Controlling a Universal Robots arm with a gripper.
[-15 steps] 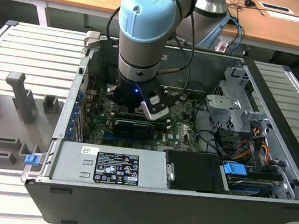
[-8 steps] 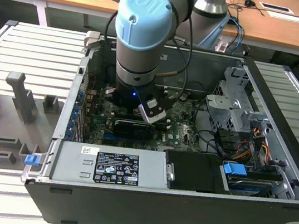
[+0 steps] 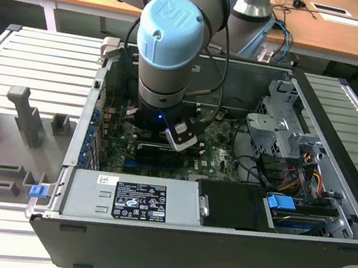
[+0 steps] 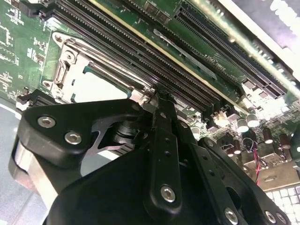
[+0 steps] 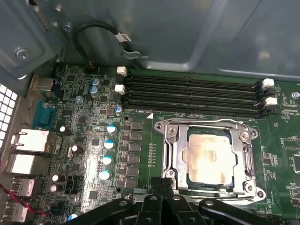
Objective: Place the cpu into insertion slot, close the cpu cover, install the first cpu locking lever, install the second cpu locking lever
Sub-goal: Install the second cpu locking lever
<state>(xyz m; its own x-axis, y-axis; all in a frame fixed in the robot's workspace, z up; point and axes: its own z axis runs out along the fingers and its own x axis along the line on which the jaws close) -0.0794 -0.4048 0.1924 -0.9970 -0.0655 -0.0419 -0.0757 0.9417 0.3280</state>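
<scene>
The cpu [image 5: 211, 157] lies flat in the insertion slot [image 5: 165, 129] on the green motherboard, its pale metal top showing. The silver cpu cover [image 5: 244, 159] is folded down around it, framing the chip through its cut-out. In the second wrist view the cpu [image 4: 96, 86] and cpu cover [image 4: 65, 70] sit just beyond the black fingers. My gripper [image 5: 164, 187] stands at the socket's edge with its fingertips together, and in the second wrist view my gripper [image 4: 157, 96] touches down at the socket's corner beside the memory slots. I cannot tell how the thin locking levers stand.
Long black memory slots [image 5: 192, 93] run beside the socket. Blue-topped capacitors [image 5: 108, 145] and rear ports stand on its other side. The arm [image 3: 169, 45] reaches down into the open computer case [image 3: 341, 131], past the power supply [image 3: 132, 198], drive cage and cables. Grey fixtures [image 3: 20, 117] stand outside.
</scene>
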